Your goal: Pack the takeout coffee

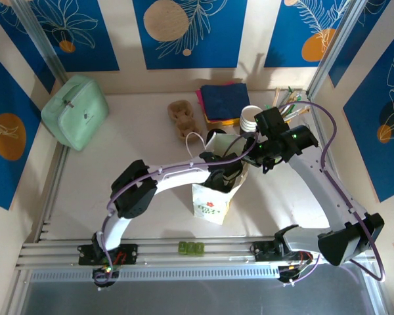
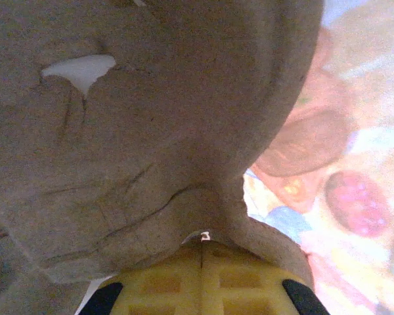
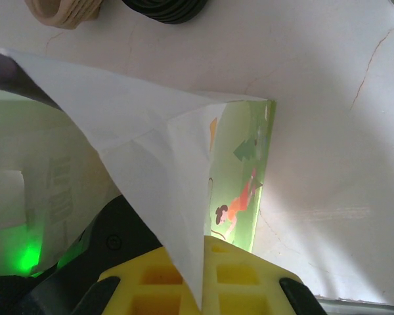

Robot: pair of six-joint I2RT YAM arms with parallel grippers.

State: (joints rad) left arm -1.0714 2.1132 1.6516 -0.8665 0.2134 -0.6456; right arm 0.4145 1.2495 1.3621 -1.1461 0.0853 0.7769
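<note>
Just beyond the paper bag (image 1: 210, 203) on the worktop (image 1: 138, 144), the paper cups stand stacked and not yet packed. Down inside the bag, the left gripper (image 2: 201, 244) has its jaws pinched on a brown cardboard carrier (image 2: 138, 131). The right gripper (image 3: 202, 262) has its jaws closed on the bag's top edge, apparently holding the mouth open. If either arm pulls, the thin paper could tear or slip free, and the bag would probably collapse over the carrier.

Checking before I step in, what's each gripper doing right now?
Left gripper: closed on the cardboard cup carrier.
Right gripper: closed on the paper bag edge.
</note>
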